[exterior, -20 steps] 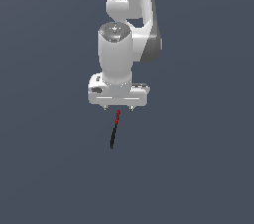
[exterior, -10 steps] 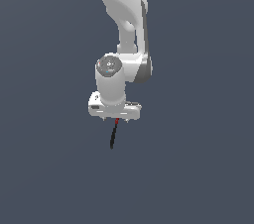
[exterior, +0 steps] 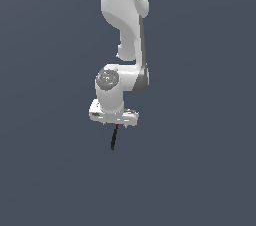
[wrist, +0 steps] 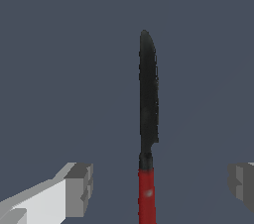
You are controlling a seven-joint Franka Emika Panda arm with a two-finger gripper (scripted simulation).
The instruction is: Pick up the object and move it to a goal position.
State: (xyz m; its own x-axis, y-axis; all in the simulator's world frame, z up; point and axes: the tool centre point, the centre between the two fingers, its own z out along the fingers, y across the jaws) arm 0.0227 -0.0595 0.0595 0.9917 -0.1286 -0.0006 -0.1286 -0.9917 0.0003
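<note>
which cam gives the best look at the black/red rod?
Wrist view. The rod fills the frame: black length and red end are clear, lying between the open claw fingers. In the exterior view the rod is a thin sliver, partly hidden under the claw.

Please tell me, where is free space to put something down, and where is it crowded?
The grey surface is bare on every side of the arm in the exterior view. The only crowded spot is under the claw, where the black and red rod lies between its open fingers.
</note>
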